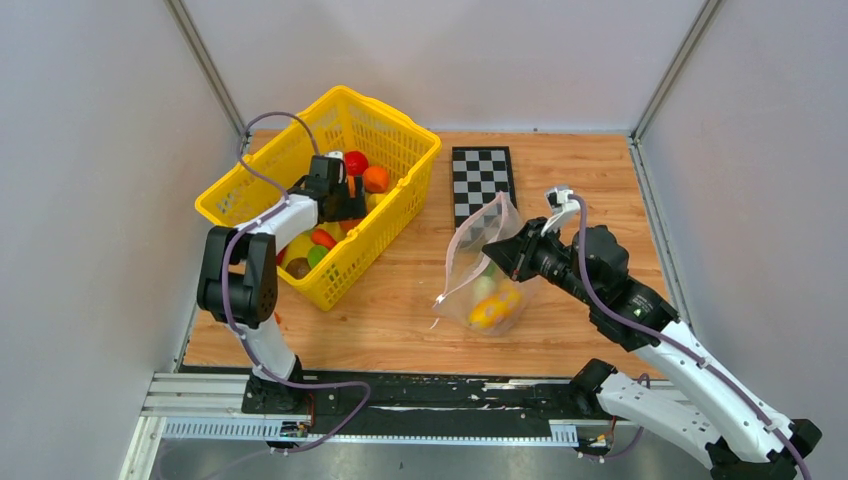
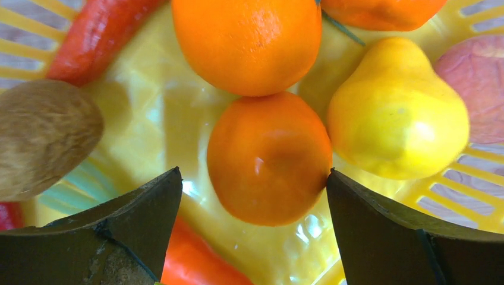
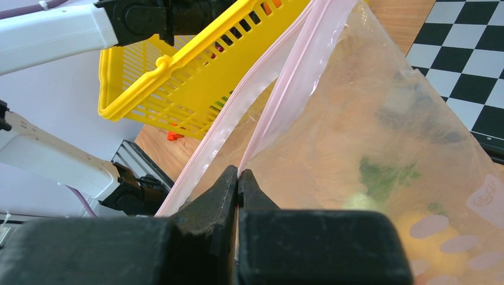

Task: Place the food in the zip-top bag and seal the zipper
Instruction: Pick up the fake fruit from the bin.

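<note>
I'm partway through: some food (image 1: 492, 310) already sits in the zip-top bag (image 1: 470, 250) on the worktop (image 1: 380, 310). My right pincer (image 3: 238, 175) pinches the bag's rim at the zipper (image 3: 309, 59), and the mouth looks unsealed. My left pincer (image 2: 254, 178) gapes wide around an orange fruit (image 2: 268, 157) in the basket (image 1: 250, 180).

Left gripper (image 1: 338, 200): fingertips sunk inside the yellow basket (image 1: 405, 140), unseen from above.
Left fingers (image 2: 119, 231): run off the wrist view's bottom edge.
Brown piece (image 2: 41, 139): cut by the left edge.
Pink piece (image 2: 478, 83): cut by the right edge.
Food (image 3: 380, 178) in the zip-top bag (image 3: 356, 77): blurred green and yellow patches behind plastic, kinds unclear.
Zipper (image 1: 452, 262): apart.
</note>
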